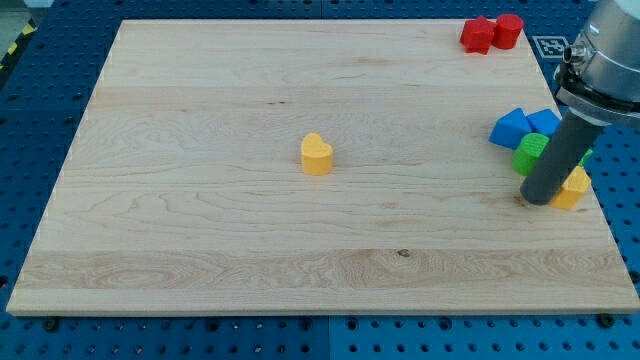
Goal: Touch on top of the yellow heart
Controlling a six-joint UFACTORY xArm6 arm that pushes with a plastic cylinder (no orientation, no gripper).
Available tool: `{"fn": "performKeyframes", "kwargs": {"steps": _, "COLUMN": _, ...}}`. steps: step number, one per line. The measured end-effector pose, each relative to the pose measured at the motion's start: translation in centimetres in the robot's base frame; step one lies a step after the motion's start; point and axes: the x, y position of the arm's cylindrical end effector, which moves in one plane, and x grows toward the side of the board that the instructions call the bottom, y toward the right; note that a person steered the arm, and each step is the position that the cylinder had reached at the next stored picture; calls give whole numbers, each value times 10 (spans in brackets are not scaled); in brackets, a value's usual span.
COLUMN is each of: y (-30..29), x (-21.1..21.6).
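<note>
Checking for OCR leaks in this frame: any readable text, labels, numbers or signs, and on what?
No readable words, numbers or brand names anywhere.
Black-and-white fiducial-style marker beyond the board's top-right corner: a pattern, no characters legible, partly hidden by the arm.
Yellow-black hazard stripe at the view's top left: a marking, no text.
Yellow heart, red blocks, blue blocks: no print.
My tip: unmarked.

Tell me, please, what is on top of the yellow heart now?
Nothing lies on the yellow heart; its top is bare. My tip is far off at the view's right, beside another yellow block and a green block, whose parts behind the rod are hidden.
</note>
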Motion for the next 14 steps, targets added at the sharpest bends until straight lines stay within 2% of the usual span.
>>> {"fn": "performKeyframes", "kwargs": {"steps": 3, "y": 4, "x": 0}}
{"fn": "performKeyframes", "kwargs": {"steps": 5, "y": -38, "x": -5}}
{"fn": "performKeyframes", "kwargs": {"steps": 6, "y": -42, "x": -37}}
{"fn": "performKeyframes", "kwargs": {"steps": 7, "y": -67, "x": -50}}
{"fn": "performKeyframes", "kwargs": {"steps": 10, "y": -170, "x": -92}}
{"fn": "performKeyframes", "kwargs": {"steps": 14, "y": -193, "x": -94}}
